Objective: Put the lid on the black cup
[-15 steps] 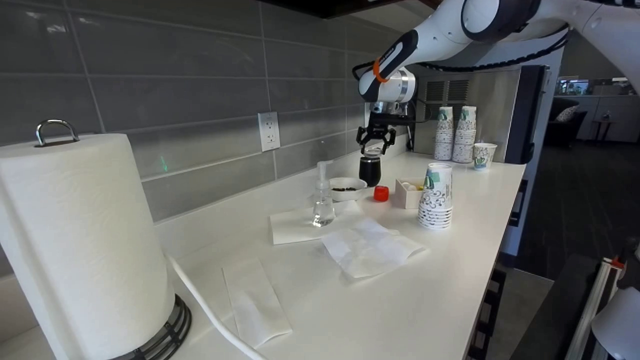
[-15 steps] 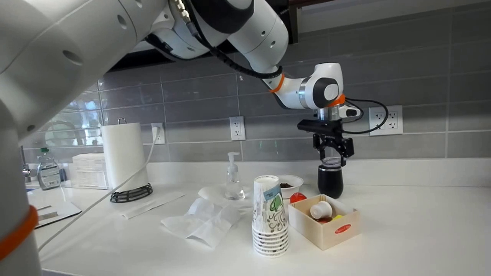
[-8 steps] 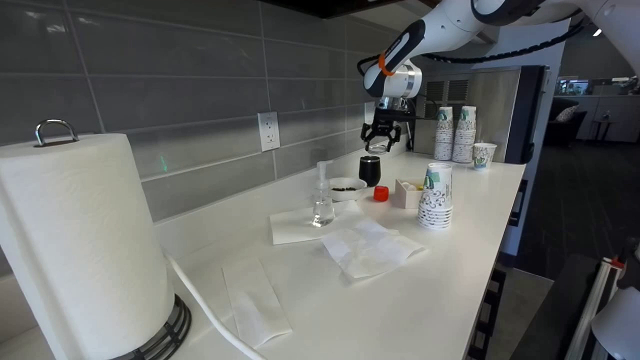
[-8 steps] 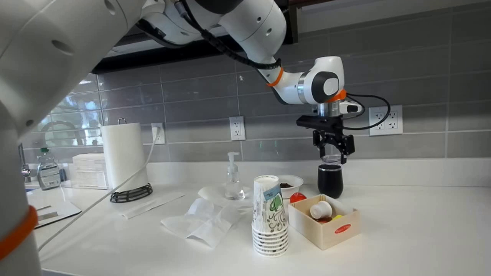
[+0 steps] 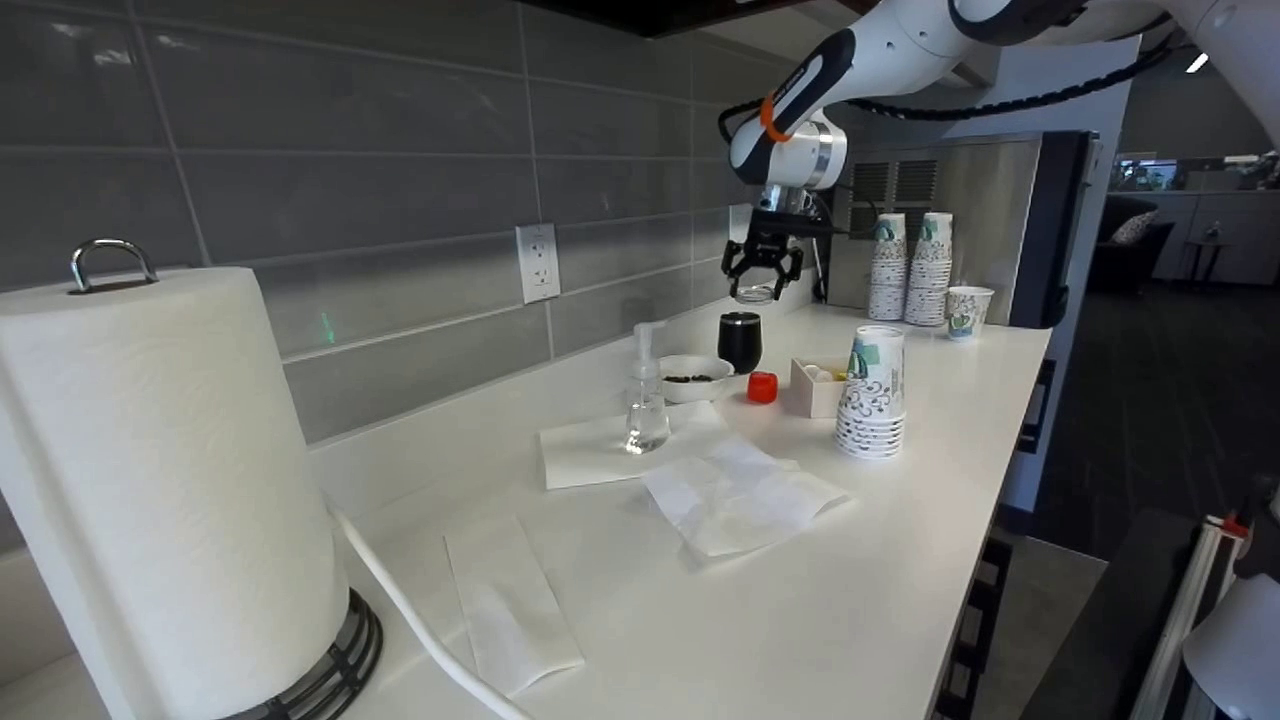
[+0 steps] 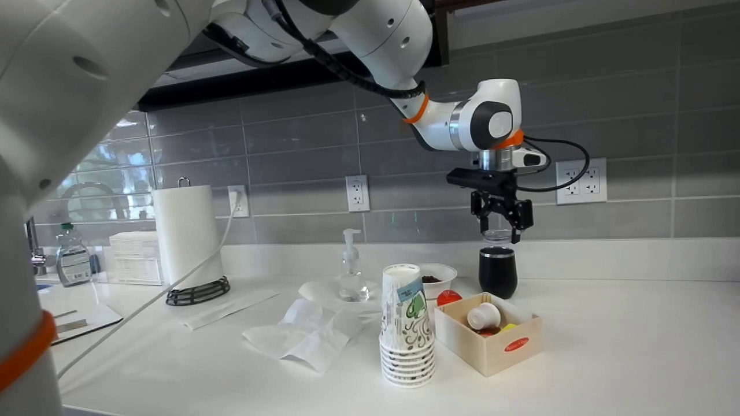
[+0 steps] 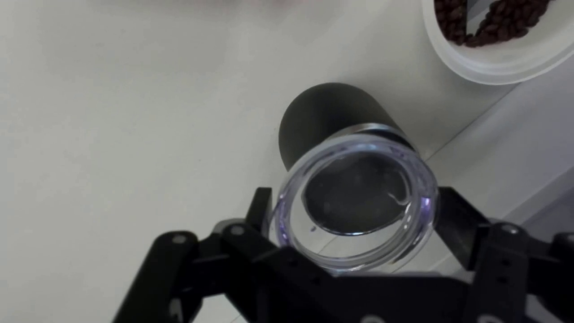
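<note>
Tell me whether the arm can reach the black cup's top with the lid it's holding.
Likely yes: the pincer holds the clear lid just above the black cup, and no object shows between them. Exact alignment is hard to judge.

White robot arm (image 6: 396, 49), bent and sloping down toward the clear lid (image 7: 354, 202), wrist (image 6: 494, 124) directly above the lid, black gripper (image 6: 500, 233) pointing straight down, fingers (image 7: 459, 224) clamped against opposite sides of the lid
</note>
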